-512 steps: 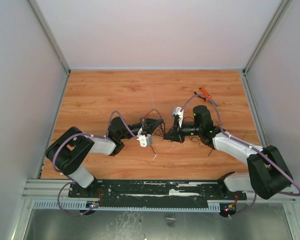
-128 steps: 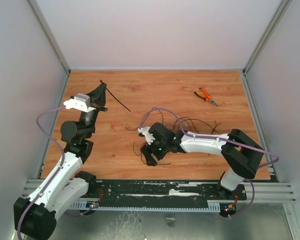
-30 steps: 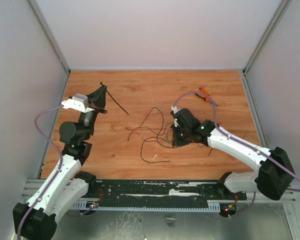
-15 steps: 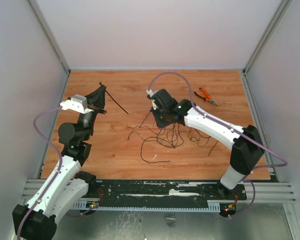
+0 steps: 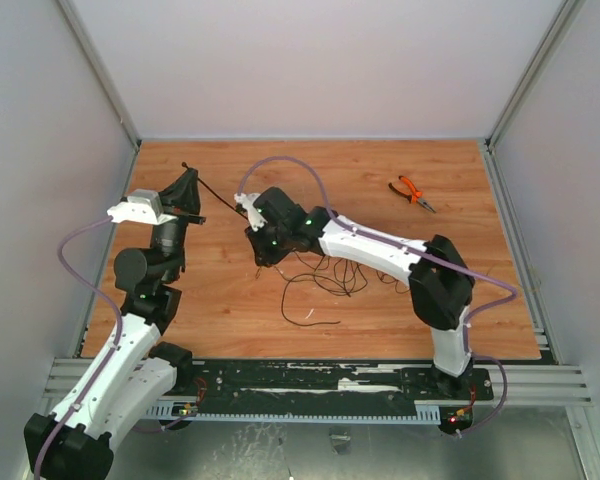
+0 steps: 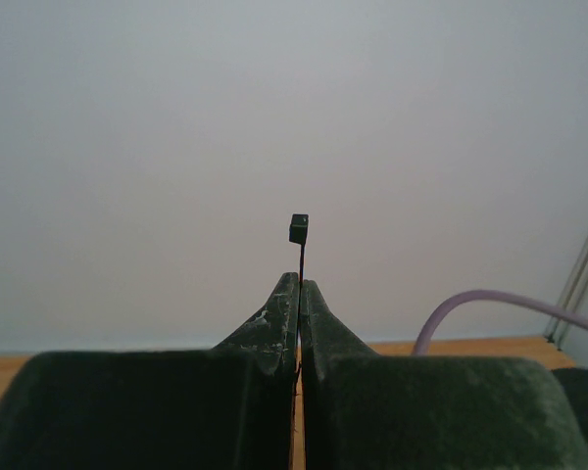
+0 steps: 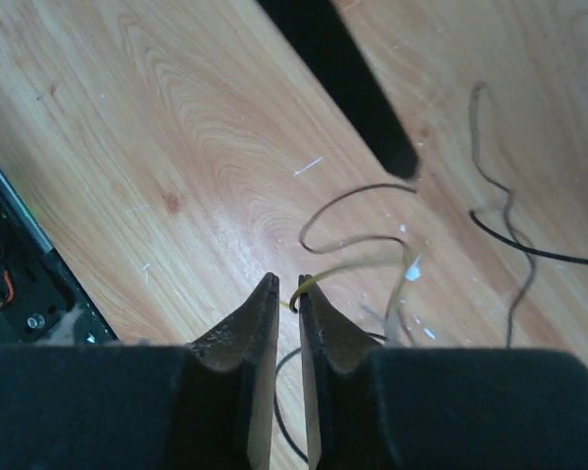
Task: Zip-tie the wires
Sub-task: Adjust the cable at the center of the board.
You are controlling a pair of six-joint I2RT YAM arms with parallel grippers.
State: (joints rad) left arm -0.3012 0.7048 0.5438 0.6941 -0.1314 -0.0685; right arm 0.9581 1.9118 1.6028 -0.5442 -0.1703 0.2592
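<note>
Two small slips could happen from here. From above, the left tool (image 5: 187, 192) is seen lifted high over the left side of the tabletop (image 5: 210, 310), with the thin black zip tie (image 5: 192, 175) sticking out of it. The right tool (image 5: 263, 250) is seen low down at the left end of the wires (image 5: 320, 272), which are spread in floppy loops in the middle of the tabletop. The pliers (image 5: 410, 190) are seen far off at the back right. The zip tie is well apart from the wires, so it could be bumped or bent on the way over. In the left wrist view, the left tool (image 6: 300, 286) is pressed tight together on the zip tie (image 6: 299, 229), whose little square head is seen above the tips. Only a thin strip is held, so it could be twisted or pulled out if it is caught on a loop. In the right wrist view, a thin gap is seen between the fingers of the right tool (image 7: 288, 289), and one pale strand of the wires (image 7: 358, 262) is seen right at the tips. Whether that strand is pinched cannot be told. If it is not held well, it could be dropped, and no neat bunch would be made for the tie.
</note>
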